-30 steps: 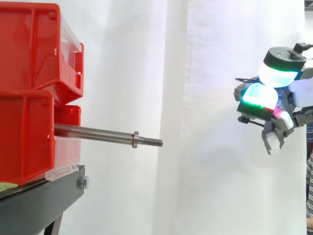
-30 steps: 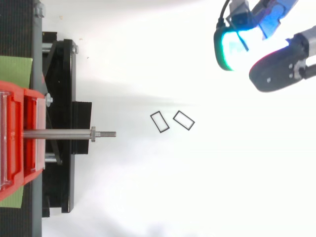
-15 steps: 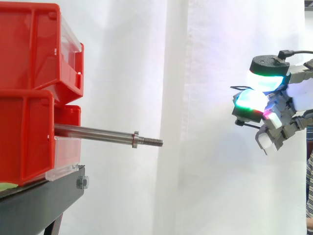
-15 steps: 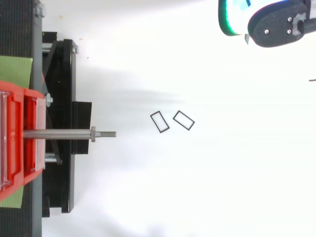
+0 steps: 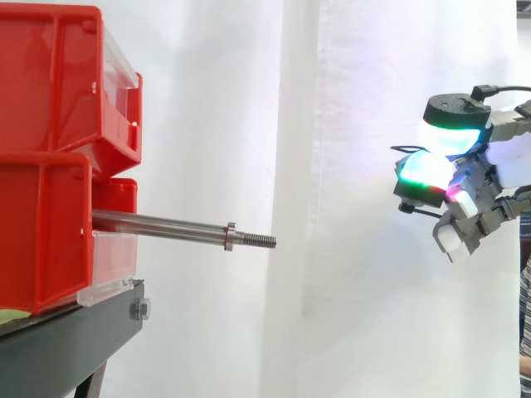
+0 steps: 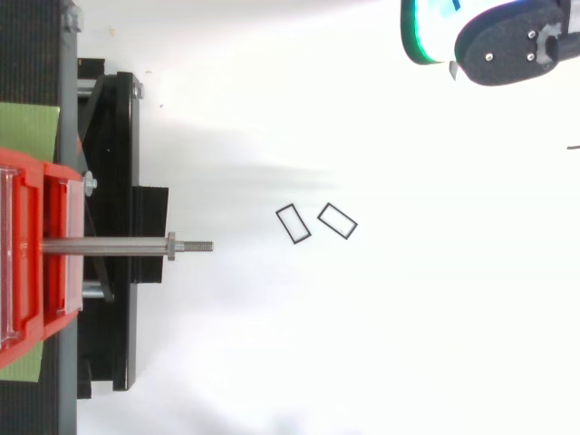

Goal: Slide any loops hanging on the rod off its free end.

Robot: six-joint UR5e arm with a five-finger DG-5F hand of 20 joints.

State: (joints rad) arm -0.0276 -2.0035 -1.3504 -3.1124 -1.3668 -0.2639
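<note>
A steel rod (image 5: 166, 226) sticks out level from the lower red bin, its threaded free end (image 5: 259, 240) pointing right. Nothing hangs on the rod (image 6: 109, 245). Two thin black rectangular loops (image 6: 293, 224) (image 6: 337, 221) lie flat on the white floor, just past the free end. My hand (image 5: 465, 178) hovers far to the right, a little above rod height, fingers curled inward with a thin black loop sticking out between them. In the top view the hand (image 6: 489, 36) sits at the upper right corner, well away from the loops on the floor.
Two stacked red bins (image 5: 50, 83) rest on a black stand (image 5: 66, 340) at the left. A white curtain hangs behind. A person's checked sleeve (image 5: 525, 315) shows at the right edge.
Over the last second the hand kept its height and drew toward the top edge of the top view. In the last half second it has hardly moved. Rod and the loops on the floor are unchanged.
</note>
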